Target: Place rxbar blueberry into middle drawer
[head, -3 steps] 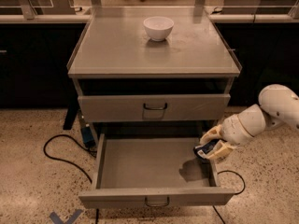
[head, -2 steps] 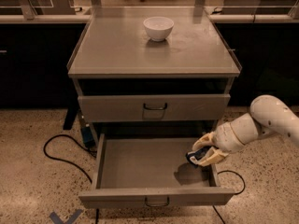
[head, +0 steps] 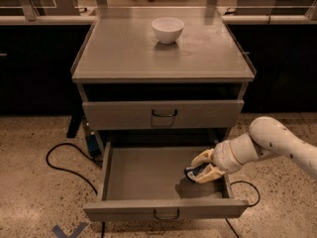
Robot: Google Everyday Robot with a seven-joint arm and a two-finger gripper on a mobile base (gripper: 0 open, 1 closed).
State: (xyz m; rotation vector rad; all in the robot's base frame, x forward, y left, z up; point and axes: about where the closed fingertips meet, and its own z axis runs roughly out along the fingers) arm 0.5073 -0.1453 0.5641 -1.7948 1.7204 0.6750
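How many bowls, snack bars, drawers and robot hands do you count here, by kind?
1 bowl, on the cabinet top.
1 snack bar, gripped by the hand.
2 drawers: upper drawer shut, lower drawer open.
1 hand, at the lower drawer's right end.
Total: 5.

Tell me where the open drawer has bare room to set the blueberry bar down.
The middle drawer floor is bare from its left wall across to the centre. The right side is crowded: the gripper hangs there, shut on the rxbar blueberry.
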